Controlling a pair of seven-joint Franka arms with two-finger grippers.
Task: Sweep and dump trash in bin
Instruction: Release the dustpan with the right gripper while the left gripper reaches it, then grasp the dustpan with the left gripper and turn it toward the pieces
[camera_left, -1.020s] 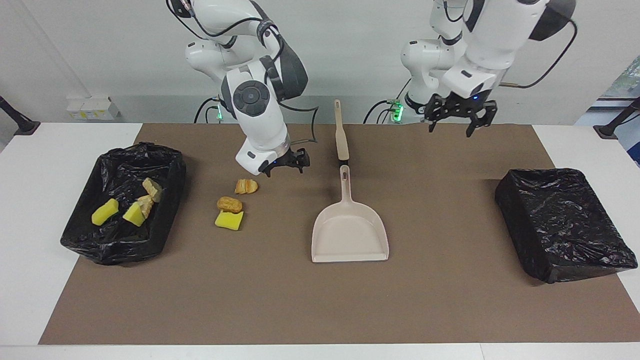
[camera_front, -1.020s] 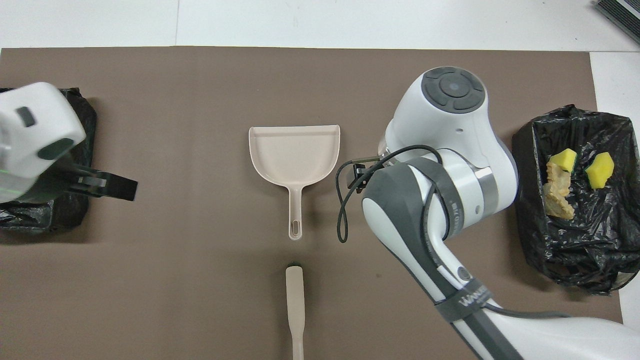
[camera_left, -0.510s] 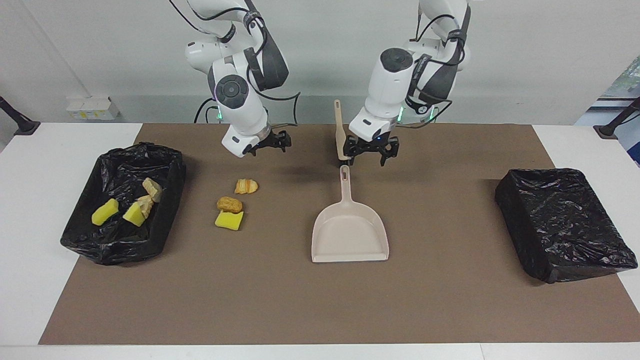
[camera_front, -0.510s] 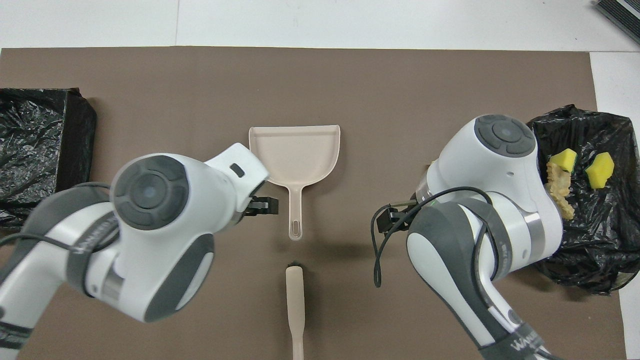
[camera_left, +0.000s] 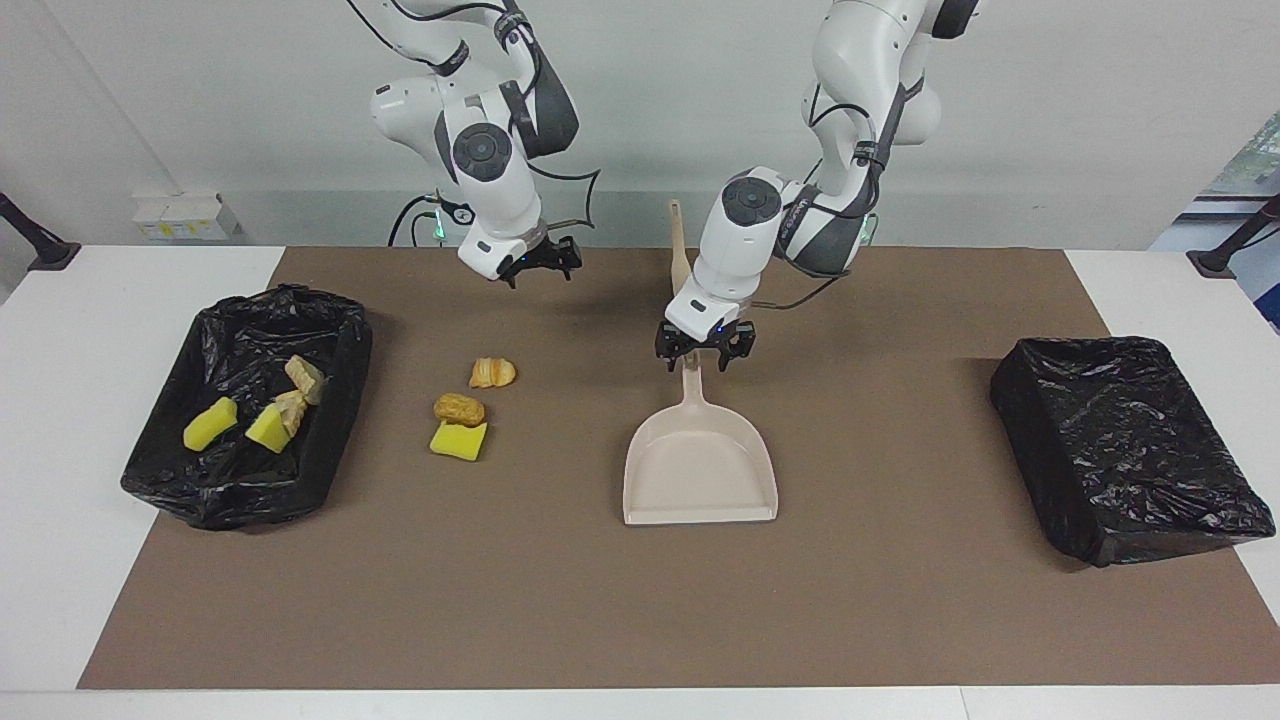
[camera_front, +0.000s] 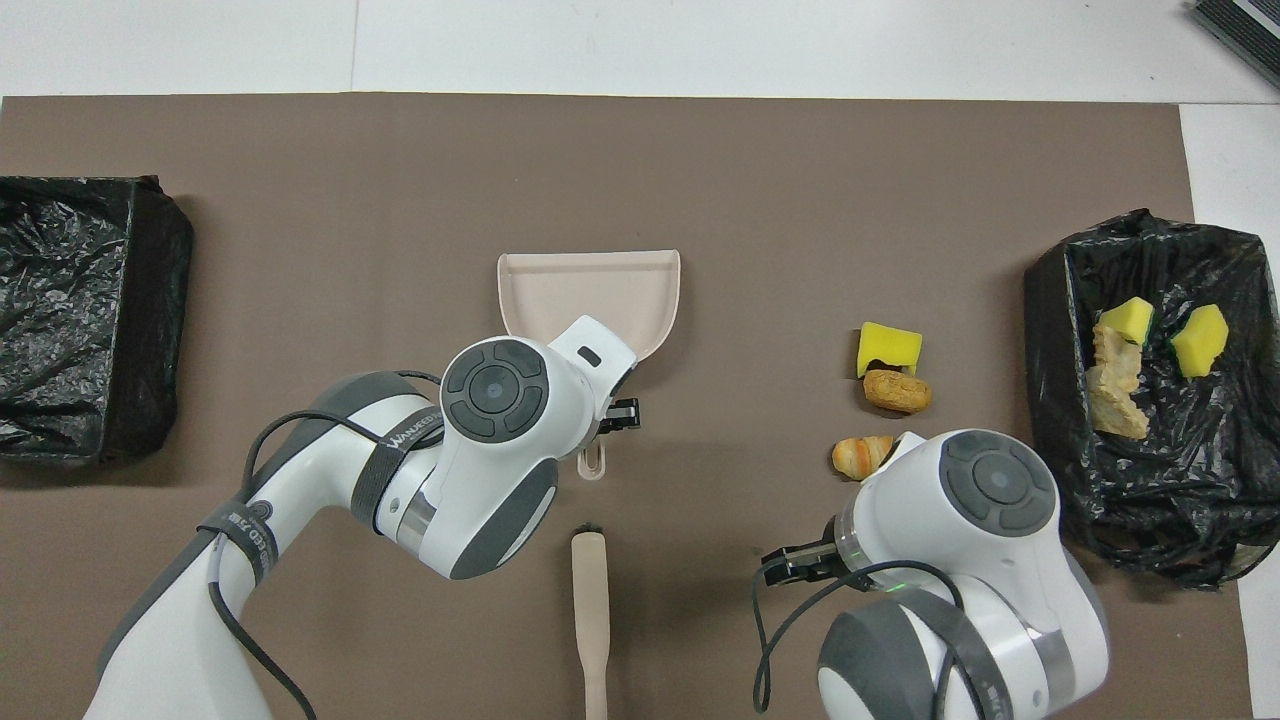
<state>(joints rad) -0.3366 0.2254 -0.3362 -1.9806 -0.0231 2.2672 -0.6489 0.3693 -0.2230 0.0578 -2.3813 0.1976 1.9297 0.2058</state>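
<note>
Facing view: the brown mat leaves broad bare ground along the edge farthest from the robots and between the dustpan and the covered bin at the left arm's end. The left gripper sits low over the dustpan handle, fingers spread to either side of it; contact cannot be judged. The right gripper hangs in the air over the mat's edge nearest the robots, and its fingers are apart. Three scraps lie loose on the mat: a ridged pastry piece, a rounded bread piece and a yellow sponge chunk touching it. The open bin at the right arm's end, lined with crinkled black plastic, holds two yellow sponge wedges and pale bread pieces. A slim beige brush handle lies nearer the robots than the dustpan, partly covered by the left arm. Overhead view: the left arm hides the dustpan's handle except its slotted tip; the pan's smooth beige tray shows. The right arm's wrist overlaps the pastry piece. The brush handle is cut off by the bottom edge.
</note>
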